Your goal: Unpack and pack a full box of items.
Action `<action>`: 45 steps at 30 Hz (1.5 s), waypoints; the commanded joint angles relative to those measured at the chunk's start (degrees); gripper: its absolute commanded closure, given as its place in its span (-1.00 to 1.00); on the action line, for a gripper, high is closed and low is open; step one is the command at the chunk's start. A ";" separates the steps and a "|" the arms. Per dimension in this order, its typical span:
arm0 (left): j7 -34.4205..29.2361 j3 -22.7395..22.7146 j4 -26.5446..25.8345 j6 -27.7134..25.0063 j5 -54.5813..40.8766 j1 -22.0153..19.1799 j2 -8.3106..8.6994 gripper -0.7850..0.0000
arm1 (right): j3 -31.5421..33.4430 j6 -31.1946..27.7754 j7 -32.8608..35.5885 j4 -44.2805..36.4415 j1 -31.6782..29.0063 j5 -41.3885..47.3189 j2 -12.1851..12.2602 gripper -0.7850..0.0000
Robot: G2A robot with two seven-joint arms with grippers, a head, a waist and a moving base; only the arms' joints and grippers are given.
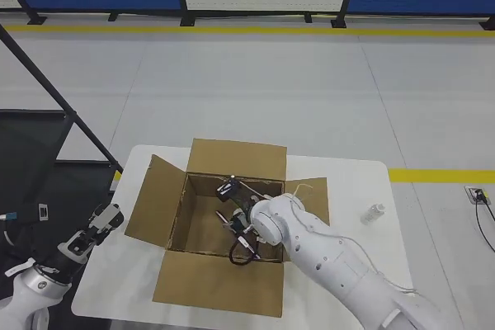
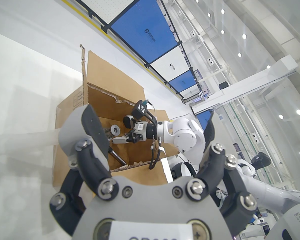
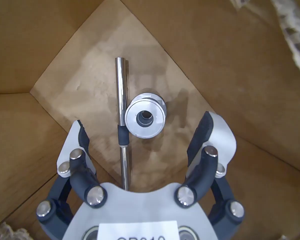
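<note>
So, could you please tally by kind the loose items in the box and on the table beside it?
Metal rod, in the box: 1
Metal spool, in the box beside the rod: 1
Small bottle, on the table: 1
Total: 3

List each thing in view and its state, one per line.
Cardboard box: flaps open.
Metal rod: lying flat on the box floor.
Metal roller: on the box floor beside the rod.
Right gripper: open, inside the box above the roller.
Left gripper: open, empty, outside the box.
Small bottle: upright on the table.
</note>
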 commanded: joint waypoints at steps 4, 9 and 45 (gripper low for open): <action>0.00 0.00 0.00 0.00 0.00 0.00 0.00 -1.00 | -0.88 -0.60 -2.39 5.97 1.24 2.07 -2.28 0.02; 0.00 0.00 0.00 0.00 0.00 0.00 0.00 -1.00 | -1.87 0.87 -3.04 9.82 2.46 1.75 -4.22 0.49; 0.00 0.00 0.00 0.00 0.00 0.00 0.00 -1.00 | 28.41 6.73 11.60 -50.41 -28.34 -21.64 7.08 1.00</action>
